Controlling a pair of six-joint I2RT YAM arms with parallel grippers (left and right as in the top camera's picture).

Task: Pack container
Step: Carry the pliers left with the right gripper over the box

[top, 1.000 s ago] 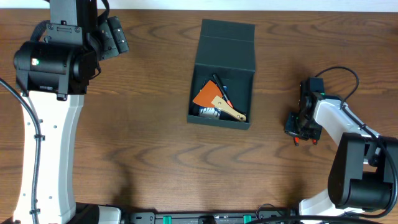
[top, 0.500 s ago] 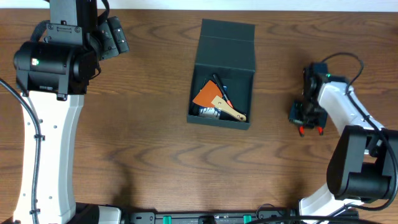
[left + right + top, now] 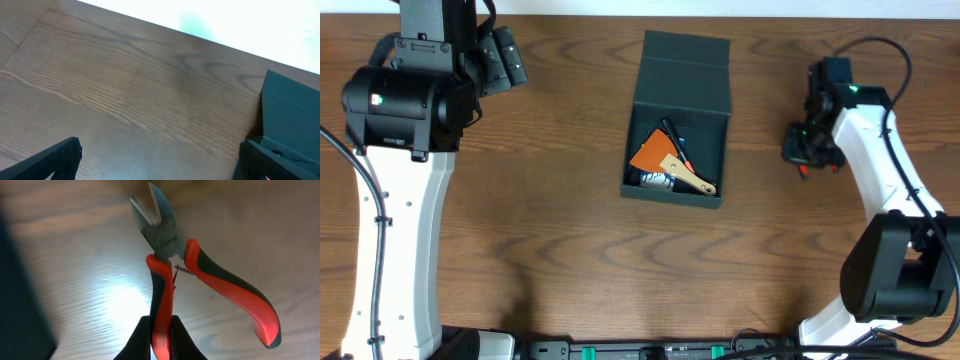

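Right pincer (image 3: pixel 159 330) grips the cutters (image 3: pixel 165 242) by one red handle; the container (image 3: pixel 682 70) sits well to its left. Left pincer (image 3: pixel 160 160) gapes wide.

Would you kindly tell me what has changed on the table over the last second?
The right gripper, jaws shut on one red handle of the side cutters, carried them toward the far edge of the table, keeping right of the container. The grip held throughout. The left gripper stayed open at the far left. The container and its contents did not move.
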